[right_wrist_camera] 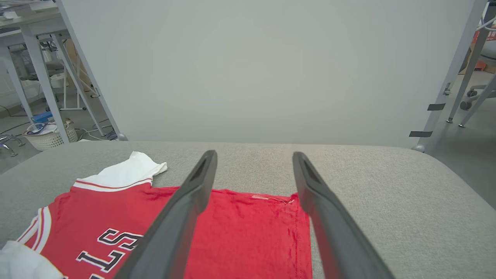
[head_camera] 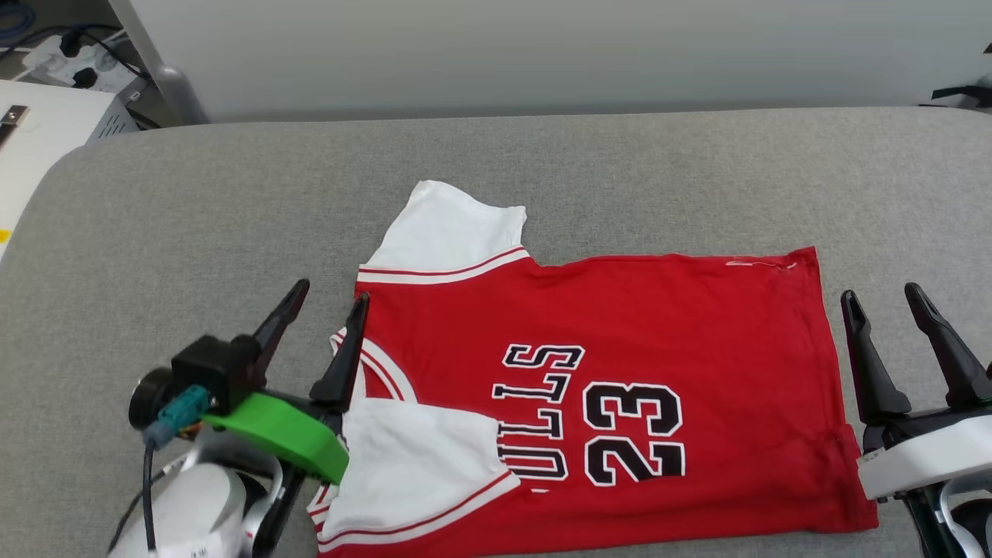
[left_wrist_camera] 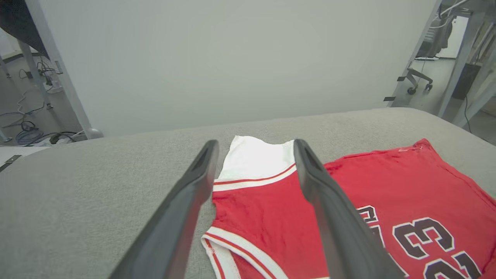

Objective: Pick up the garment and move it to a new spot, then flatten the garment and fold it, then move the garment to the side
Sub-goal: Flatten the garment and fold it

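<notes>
The red shirt lies flat, front side up, in the middle of the grey padded table, collar toward the robot's left and hem toward its right. Its far sleeve is spread out, and its near sleeve is folded over part of the lettering. The left gripper hangs at the collar edge with its fingers apart and empty. The right gripper sits just beside the hem, also spread and empty.

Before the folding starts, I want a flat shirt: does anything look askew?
Yes. The garment lies mostly flat, but its near white sleeve is flipped inward over the chest, covering part of the BULLS print, while the far sleeve spreads outward.
</notes>
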